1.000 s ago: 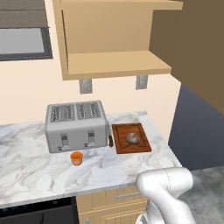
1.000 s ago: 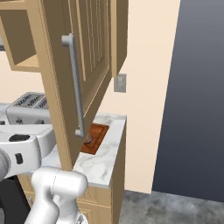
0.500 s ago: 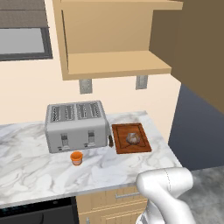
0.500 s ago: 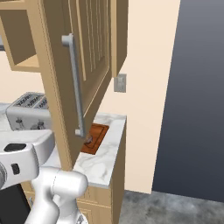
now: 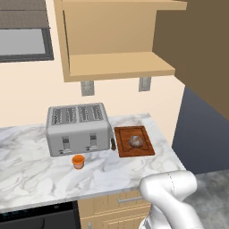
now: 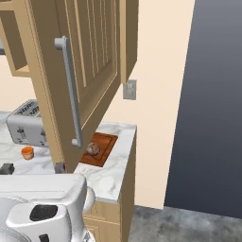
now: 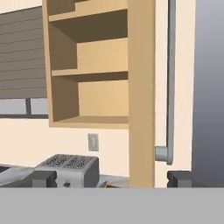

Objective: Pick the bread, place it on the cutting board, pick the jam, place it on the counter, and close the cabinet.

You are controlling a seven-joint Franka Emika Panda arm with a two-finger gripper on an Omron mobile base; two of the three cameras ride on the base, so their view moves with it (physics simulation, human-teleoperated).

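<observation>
Lower now, the arm's gripper [image 7: 111, 179] gapes empty at the cabinet [image 7: 141, 92] door edge (bread [image 5: 136, 142] on cutting board [image 5: 134, 141] at three o'clock of jam [image 5: 78, 161]).

Lying on the marble counter [image 5: 36, 170]: toaster [image 5: 78, 129] at far left, jam [image 5: 78, 161] near it, cutting board [image 5: 134, 141] at right.

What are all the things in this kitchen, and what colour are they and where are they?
bread: one, brown-grey, on the cutting board
cutting board: one, reddish-brown, right end of the counter, beside the toaster
jam: one, orange, on the counter in front of the toaster
toaster: one, silver, at the back of the counter
counter: one, white-grey marble
cabinet: one, tan, on the wall, door open
bar handle: one, grey, on the door
gripper: one, dark fingertips apart, facing the door's edge
</observation>
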